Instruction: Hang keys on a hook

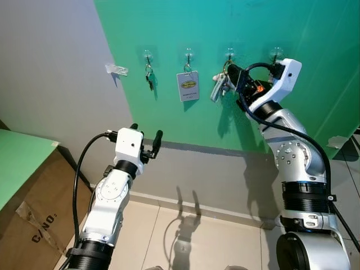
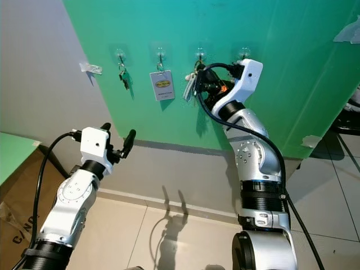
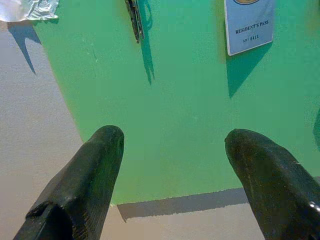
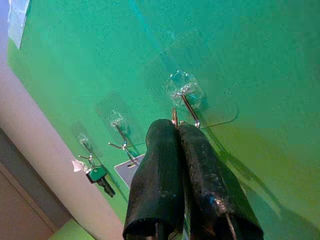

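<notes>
Keys (image 1: pixel 218 86) were pinched in the right gripper (image 4: pixel 176 125), fingers shut on the ring, right at the third hook (image 4: pixel 189 107). To finish well: slide the ring fully over the hook tip before letting go. Left gripper (image 1: pixel 147 142) hung spread and empty, low. Four hooks counted; one held other keys (image 1: pixel 149 77), one a pass (image 1: pixel 188 86).

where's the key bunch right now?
The key bunch is held up by the right claw at the third hook from the left on the green wall, just right of the resident's pass.
</notes>
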You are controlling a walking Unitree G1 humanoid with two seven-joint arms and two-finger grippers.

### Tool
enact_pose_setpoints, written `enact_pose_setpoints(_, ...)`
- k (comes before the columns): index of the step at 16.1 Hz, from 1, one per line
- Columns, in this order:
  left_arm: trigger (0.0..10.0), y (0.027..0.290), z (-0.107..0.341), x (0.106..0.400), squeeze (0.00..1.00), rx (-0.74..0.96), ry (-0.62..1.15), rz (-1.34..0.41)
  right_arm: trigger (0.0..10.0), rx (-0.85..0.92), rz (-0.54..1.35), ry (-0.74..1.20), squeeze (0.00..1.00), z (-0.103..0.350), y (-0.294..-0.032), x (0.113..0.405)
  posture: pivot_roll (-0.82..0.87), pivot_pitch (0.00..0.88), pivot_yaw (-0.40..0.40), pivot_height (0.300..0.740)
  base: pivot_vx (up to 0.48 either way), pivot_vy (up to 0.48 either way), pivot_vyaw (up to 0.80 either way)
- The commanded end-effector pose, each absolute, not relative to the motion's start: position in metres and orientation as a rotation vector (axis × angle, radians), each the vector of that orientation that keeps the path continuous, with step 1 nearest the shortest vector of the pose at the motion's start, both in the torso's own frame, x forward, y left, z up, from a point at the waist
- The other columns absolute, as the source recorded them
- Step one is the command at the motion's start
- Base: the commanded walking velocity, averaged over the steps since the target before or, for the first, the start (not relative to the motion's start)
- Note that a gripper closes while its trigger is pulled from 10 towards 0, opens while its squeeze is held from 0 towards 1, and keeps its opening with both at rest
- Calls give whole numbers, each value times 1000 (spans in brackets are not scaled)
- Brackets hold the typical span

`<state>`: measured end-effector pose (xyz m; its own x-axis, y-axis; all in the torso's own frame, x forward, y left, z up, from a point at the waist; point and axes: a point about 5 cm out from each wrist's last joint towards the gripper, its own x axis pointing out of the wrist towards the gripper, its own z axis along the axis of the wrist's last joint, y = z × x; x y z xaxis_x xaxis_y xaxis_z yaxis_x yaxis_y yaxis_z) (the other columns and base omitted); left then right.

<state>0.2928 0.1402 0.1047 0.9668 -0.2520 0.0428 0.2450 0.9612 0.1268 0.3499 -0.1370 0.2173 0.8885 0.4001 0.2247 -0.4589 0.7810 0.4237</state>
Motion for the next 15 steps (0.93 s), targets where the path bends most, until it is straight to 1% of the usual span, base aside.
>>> enact_pose_setpoints(1,10000,144,103,291,0,132,-50,-248,0,530,482,-121,0,223,-133,352,-192,0,105,740,0,0,0)
enact_pose_setpoints(4,10000,144,103,291,0,132,-50,-247,0,615,466,-82,0,222,-135,355,-191,0,105,740,0,0,0)
enact_pose_setpoints(11,10000,143,102,290,0,132,-48,-247,0,748,399,24,0,210,-142,361,-191,0,104,740,0,0,0)
enact_pose_setpoints(12,10000,143,102,290,0,132,-48,-247,0,700,357,67,0,204,-144,363,-192,0,105,740,0,0,0)
enact_pose_setpoints(13,10000,143,103,290,0,132,-49,-247,10000,635,371,71,424,202,-143,363,-191,0,103,740,0,0,0)
enact_pose_setpoints(14,10000,143,103,290,0,132,-49,-248,10000,622,368,69,1000,201,-142,363,-191,0,103,740,0,0,0)
enact_pose_setpoints(15,10000,143,102,290,0,131,-49,-248,10000,572,368,51,1000,202,-141,362,-192,0,103,740,0,0,0)
